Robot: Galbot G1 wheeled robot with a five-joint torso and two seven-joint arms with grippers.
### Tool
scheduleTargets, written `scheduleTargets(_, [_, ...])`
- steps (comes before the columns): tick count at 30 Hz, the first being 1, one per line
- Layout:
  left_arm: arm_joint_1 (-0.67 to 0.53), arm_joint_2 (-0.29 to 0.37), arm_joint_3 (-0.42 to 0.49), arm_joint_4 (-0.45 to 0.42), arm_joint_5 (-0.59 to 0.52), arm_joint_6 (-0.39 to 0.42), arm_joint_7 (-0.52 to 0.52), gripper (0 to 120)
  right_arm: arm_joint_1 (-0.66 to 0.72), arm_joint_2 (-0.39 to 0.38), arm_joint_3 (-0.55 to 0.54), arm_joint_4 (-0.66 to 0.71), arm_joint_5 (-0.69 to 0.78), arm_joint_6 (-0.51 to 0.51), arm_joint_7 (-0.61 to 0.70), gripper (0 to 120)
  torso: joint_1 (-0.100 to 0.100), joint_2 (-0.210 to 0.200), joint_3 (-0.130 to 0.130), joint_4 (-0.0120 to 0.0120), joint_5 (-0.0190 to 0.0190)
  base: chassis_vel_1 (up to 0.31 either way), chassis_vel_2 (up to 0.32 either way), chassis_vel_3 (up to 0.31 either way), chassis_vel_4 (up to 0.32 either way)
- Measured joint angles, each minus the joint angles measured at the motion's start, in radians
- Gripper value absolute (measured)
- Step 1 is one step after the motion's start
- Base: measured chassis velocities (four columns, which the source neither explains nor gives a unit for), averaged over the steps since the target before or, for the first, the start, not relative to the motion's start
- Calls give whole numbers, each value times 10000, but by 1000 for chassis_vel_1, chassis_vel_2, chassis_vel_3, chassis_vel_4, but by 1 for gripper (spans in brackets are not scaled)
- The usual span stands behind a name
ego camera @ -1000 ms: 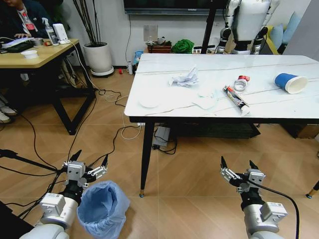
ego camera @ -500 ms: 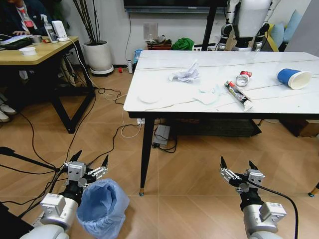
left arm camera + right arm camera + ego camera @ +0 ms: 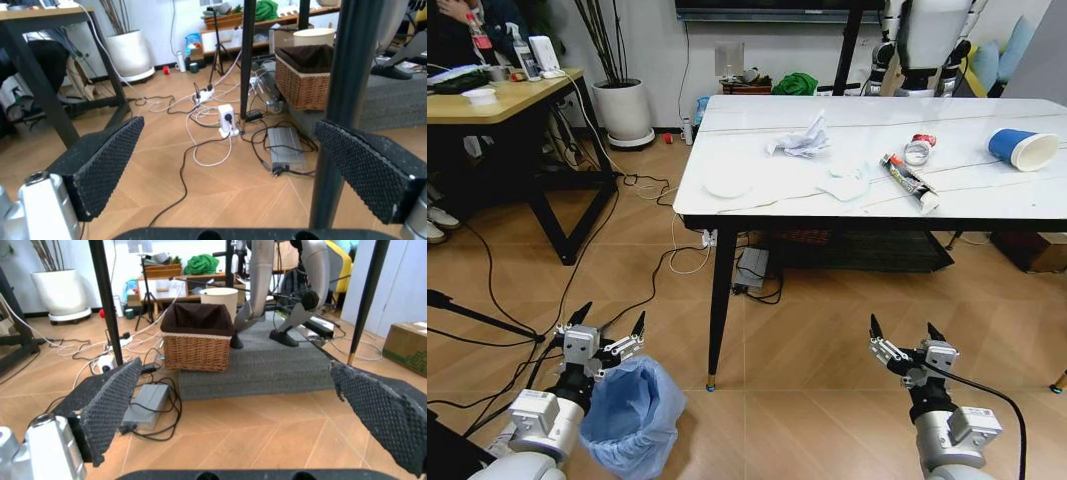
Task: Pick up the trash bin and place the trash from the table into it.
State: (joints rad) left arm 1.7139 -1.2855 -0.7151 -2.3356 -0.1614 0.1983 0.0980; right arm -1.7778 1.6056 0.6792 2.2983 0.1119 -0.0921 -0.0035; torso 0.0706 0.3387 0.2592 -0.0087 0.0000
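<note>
Down by the floor, the left hand (image 3: 608, 326) hovered with its fingers spread wide, just beside the trash bin (image 3: 632, 415) with its crinkled light-blue bag, which stood on the wooden floor. Opposite, the right hand (image 3: 903, 334) was held low over bare floor, equally wide and holding nothing. Farther ahead, the tabletop (image 3: 757, 200) carried the trash: a crumpled white paper (image 3: 799, 140), a flat tissue (image 3: 844, 185), a long wrapper (image 3: 908, 181), a small crushed can (image 3: 917, 149) and a blue cup (image 3: 1023, 148) lying on its side.
</note>
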Motion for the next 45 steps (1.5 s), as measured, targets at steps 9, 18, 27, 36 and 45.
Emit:
scheduleTargets(9, [51, -1, -90, -39, 6, -17, 4, 100, 47, 18, -12, 15, -19, 42, -9, 100, -109, -348, -238, 0, 0, 0, 0, 0, 0])
scheduleTargets(18, [76, 11, -107, -49, 10, -22, 4, 100, 81, 23, -19, 0, -18, 58, -9, 100, -221, -689, -469, 0, 0, 0, 0, 0, 0])
scheduleTargets(27, [110, -2, -124, -47, 45, -23, 4, 100, 96, 26, -29, -2, -13, 67, -12, 100, -336, -1069, -733, 0, 0, 0, 0, 0, 0])
scheduleTargets(36, [130, 66, -119, 5, 50, -23, 4, 100, 93, 26, -33, -13, -9, 101, -14, 100, -447, -1420, -972, 0, -1, 0, 0, 0, 0])
scheduleTargets(45, [137, 63, -166, 31, 50, -18, -24, 100, 99, 26, -43, -38, -7, 104, -14, 100, -509, -1718, -1207, 0, -1, 0, 0, 0, 0])
